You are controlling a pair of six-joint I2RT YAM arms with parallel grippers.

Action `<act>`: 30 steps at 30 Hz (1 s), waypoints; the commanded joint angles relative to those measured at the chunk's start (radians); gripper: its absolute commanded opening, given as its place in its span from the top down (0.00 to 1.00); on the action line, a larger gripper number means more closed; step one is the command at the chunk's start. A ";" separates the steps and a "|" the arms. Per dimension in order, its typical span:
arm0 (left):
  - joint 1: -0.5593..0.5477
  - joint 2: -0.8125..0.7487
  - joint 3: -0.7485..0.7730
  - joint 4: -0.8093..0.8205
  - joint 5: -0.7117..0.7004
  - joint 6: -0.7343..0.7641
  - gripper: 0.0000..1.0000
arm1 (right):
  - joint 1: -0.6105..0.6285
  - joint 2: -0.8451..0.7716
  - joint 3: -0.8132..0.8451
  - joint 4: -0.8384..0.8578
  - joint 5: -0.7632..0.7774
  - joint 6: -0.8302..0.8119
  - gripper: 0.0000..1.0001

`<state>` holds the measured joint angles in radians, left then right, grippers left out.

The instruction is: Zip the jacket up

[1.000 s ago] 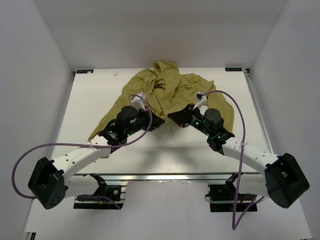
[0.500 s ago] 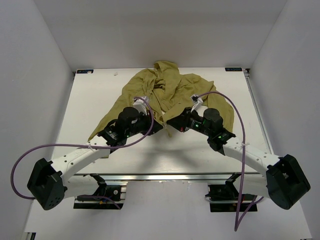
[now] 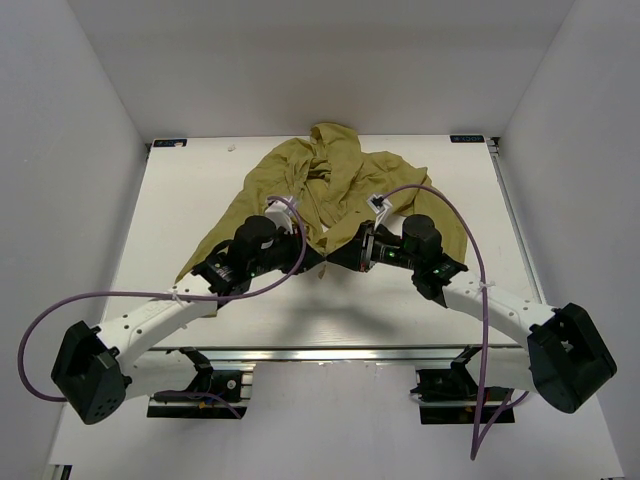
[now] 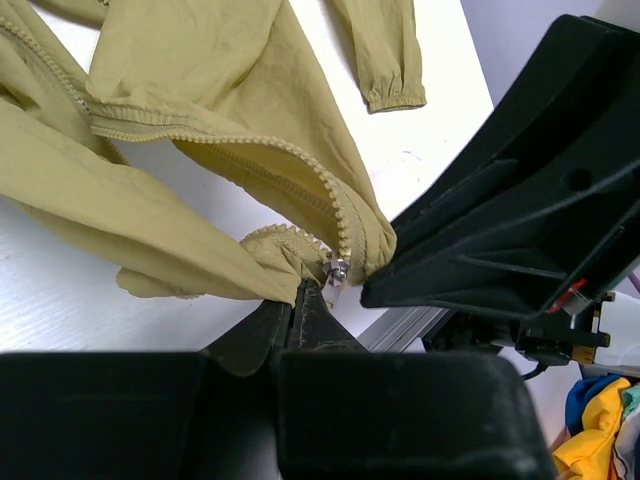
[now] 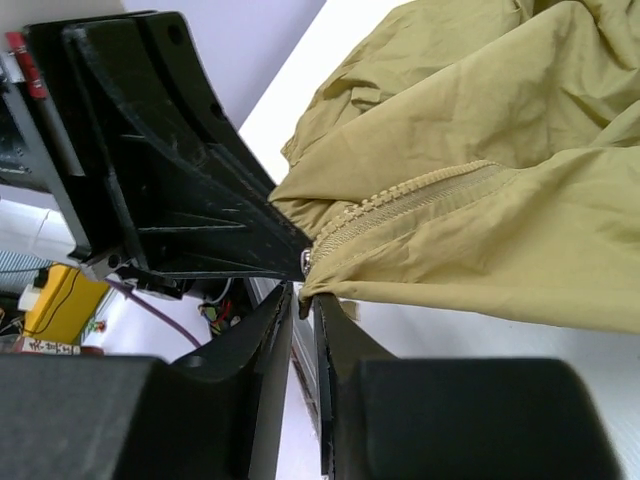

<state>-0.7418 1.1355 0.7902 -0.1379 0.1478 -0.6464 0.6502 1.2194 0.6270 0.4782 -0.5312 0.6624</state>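
The olive-yellow jacket (image 3: 340,180) lies crumpled at the back middle of the white table (image 3: 180,200), front open, hood at the far edge. My left gripper (image 3: 316,255) and right gripper (image 3: 336,257) meet tip to tip at its lower front edge. In the left wrist view my left gripper (image 4: 297,292) is shut on the hem right under the metal zipper slider (image 4: 337,268). In the right wrist view my right gripper (image 5: 305,300) is closing on the other hem corner, below the zipper teeth (image 5: 410,195). The slider (image 5: 307,262) sits between both tips.
The jacket's sleeves spread to the left (image 3: 205,250) and right (image 3: 455,230). An aluminium rail (image 3: 330,352) runs along the table's near edge. Purple cables (image 3: 470,240) loop over both arms. White walls close in the table on three sides.
Both grippers have come together at the middle. The right one moved left with its hem corner, and the two front edges of the jacket now meet at the slider.
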 commanded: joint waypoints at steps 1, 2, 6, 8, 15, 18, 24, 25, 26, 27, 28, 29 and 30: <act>-0.004 -0.052 0.026 0.003 0.021 0.022 1.00 | 0.006 -0.006 0.040 0.040 0.032 0.006 0.80; -0.005 -0.057 0.021 0.006 0.029 0.027 1.00 | 0.005 -0.004 0.046 0.019 0.042 0.005 0.80; -0.005 -0.072 0.014 0.018 0.056 0.045 1.00 | 0.006 -0.004 0.034 0.045 0.059 0.019 0.89; -0.005 -0.072 0.012 0.026 0.090 0.062 1.00 | 0.006 -0.003 0.033 0.066 0.068 0.031 1.00; -0.005 -0.071 0.021 -0.020 0.133 0.086 1.00 | 0.005 -0.012 -0.006 0.184 0.059 0.068 1.00; -0.005 -0.083 0.026 -0.061 0.092 0.076 1.00 | 0.006 -0.020 -0.013 0.201 0.060 0.069 1.00; -0.004 -0.109 0.043 -0.137 -0.016 0.028 0.47 | 0.006 -0.018 -0.019 0.186 0.014 0.074 1.00; -0.004 -0.132 0.037 -0.128 -0.023 0.019 0.41 | 0.006 -0.018 -0.021 0.185 0.007 0.072 1.00; -0.004 -0.143 0.020 -0.124 -0.028 0.010 0.26 | 0.006 -0.017 -0.023 0.185 0.002 0.072 1.00; -0.004 -0.154 0.015 -0.123 -0.045 0.002 0.23 | 0.006 -0.015 -0.023 0.183 -0.001 0.072 1.00; -0.004 -0.164 0.011 -0.137 -0.060 -0.008 0.20 | 0.006 -0.014 -0.023 0.184 -0.006 0.074 1.00; -0.002 -0.186 -0.005 -0.143 -0.071 -0.030 0.16 | 0.006 -0.012 -0.020 0.174 -0.007 0.074 1.00; -0.002 -0.200 -0.014 -0.150 -0.089 -0.044 0.15 | 0.006 -0.012 -0.018 0.165 -0.007 0.072 1.00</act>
<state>-0.7418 0.9985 0.7944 -0.2611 0.1196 -0.6449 0.6529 1.2190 0.6064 0.5987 -0.5117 0.7303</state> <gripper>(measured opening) 0.841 0.015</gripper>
